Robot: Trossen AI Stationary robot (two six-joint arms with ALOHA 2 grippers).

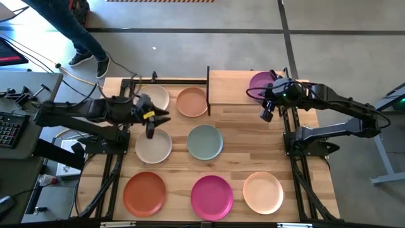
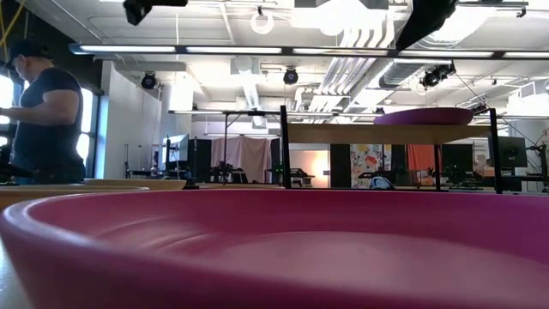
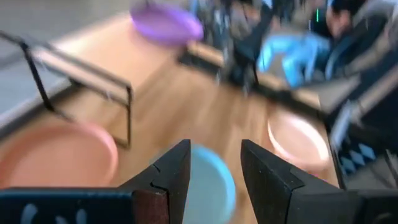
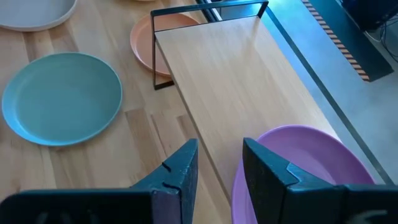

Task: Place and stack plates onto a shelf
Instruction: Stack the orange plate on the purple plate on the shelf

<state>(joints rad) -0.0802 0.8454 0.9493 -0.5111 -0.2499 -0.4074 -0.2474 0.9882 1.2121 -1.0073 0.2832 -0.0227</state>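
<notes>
The shelf [image 1: 231,87] stands at the table's far edge, right of centre. A purple plate [image 1: 259,82] rests flat on its right end [image 4: 298,162]. My right gripper [image 4: 219,168] hovers open above the shelf beside that plate, touching nothing [image 1: 266,114]. Over the left part of the table my left gripper [image 1: 157,121] hangs open and empty [image 3: 216,180], above two cream plates [image 1: 154,145] [image 1: 158,96]. Lying flat on the tabletop are a peach plate [image 1: 192,101], a grey-teal plate [image 1: 204,141], a rust-orange plate [image 1: 144,193], a magenta plate [image 1: 212,195] and a pale pink plate [image 1: 262,192].
The shelf's left half [image 4: 224,68] is bare board, with thin black uprights [image 4: 155,56] at its left end. A person [image 2: 43,112] stands beyond the table's far left corner. Cables and equipment [image 1: 19,120] lie off the left edge.
</notes>
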